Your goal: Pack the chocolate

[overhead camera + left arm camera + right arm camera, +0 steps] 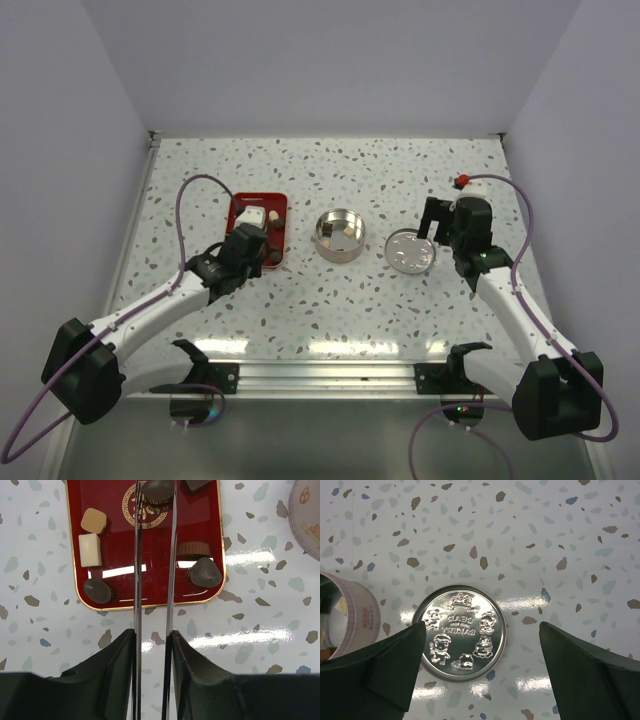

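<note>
The red tray holds several chocolate pieces: a light brown cube, a cream-white block, a dark round one, a light brown cup and a dark lump. My left gripper is over the tray. Its thin metal blades are closed on a dark round chocolate above the tray's gold emblem. The open silver tin has a few pieces inside. My right gripper is open and empty above the tin's lid.
The embossed lid lies flat on the speckled table to the right of the tin. The tin's wall shows at the left edge of the right wrist view and at the right edge of the left wrist view. White walls enclose the table.
</note>
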